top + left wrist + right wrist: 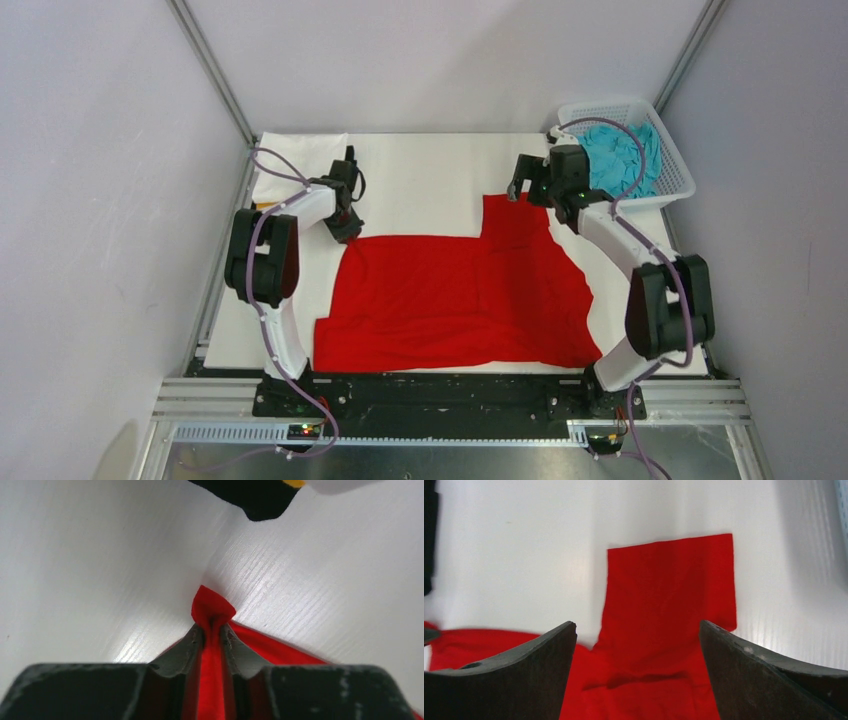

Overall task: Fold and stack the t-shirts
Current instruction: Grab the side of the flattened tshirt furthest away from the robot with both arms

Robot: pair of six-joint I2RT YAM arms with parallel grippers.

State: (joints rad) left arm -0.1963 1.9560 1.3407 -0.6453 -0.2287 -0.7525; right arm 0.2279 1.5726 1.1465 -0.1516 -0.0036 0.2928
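Red t-shirt (450,300) flat on white table (420,170); L gripper (213,628) pinches its corner, R gripper (636,624) spread.

Soft bright red cloth t-shirt (450,300): plain, no print. It shows red between the dark grey fingers (187,647) of the left gripper (212,630). White table sheet (430,170): glossy, faint ribbed lines. Ahead of the left gripper: black cloth edge (250,497), yellow-orange sliver (295,482). Beside the right gripper (638,625): crumpled turquoise t-shirt (625,155) in a white plastic mesh basket (672,170).
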